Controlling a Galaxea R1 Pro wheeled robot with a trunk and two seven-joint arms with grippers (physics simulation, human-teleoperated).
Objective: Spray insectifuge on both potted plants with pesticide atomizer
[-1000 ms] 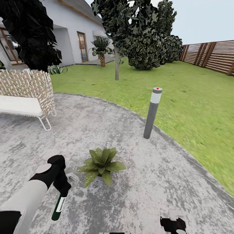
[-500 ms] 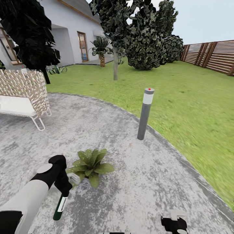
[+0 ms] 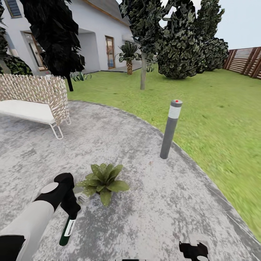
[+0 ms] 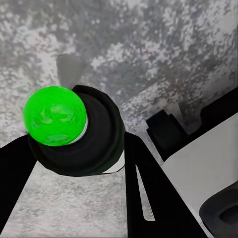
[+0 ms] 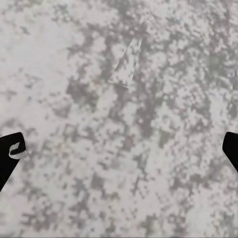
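The atomizer (image 3: 66,230) is hanging nozzle-up in the left hand (image 3: 71,212), just beside one plant (image 3: 103,179) on the patio (image 3: 152,214). No pot is showing under the leaves. Risk: spray missing the rosette if aimed badly. The right hand (image 3: 193,250) is standing wide, holding nothing.
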